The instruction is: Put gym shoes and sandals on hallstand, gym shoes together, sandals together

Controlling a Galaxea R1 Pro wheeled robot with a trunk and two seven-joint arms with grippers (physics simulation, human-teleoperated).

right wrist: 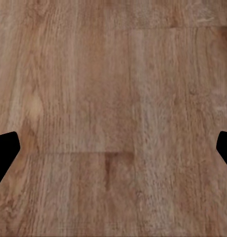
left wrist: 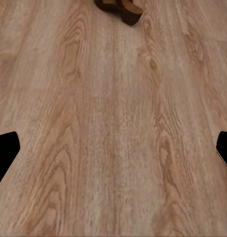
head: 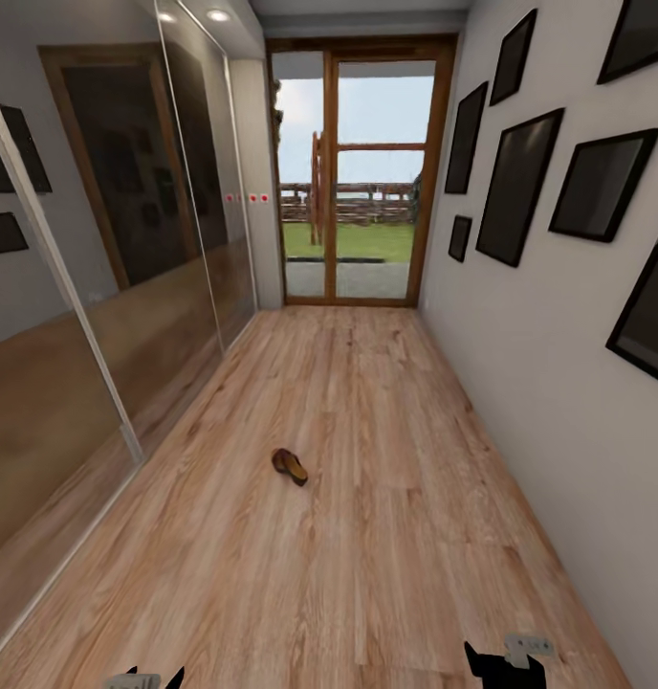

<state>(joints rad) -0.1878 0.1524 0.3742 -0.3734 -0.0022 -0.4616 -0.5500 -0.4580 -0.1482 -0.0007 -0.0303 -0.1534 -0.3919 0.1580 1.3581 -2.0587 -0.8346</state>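
Left hand (left wrist: 113, 148) spread, empty | brown leather sandal (head: 290, 466) | wood-grain floor (head: 386, 536)

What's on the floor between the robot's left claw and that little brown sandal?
Nothing: just bare wood-plank corridor floor. The head view shows planks running from the left gripper up to the sandal, and the left wrist view shows plain boards before the sandal.

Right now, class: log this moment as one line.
sandal on floor | left gripper open, empty | right gripper open, empty
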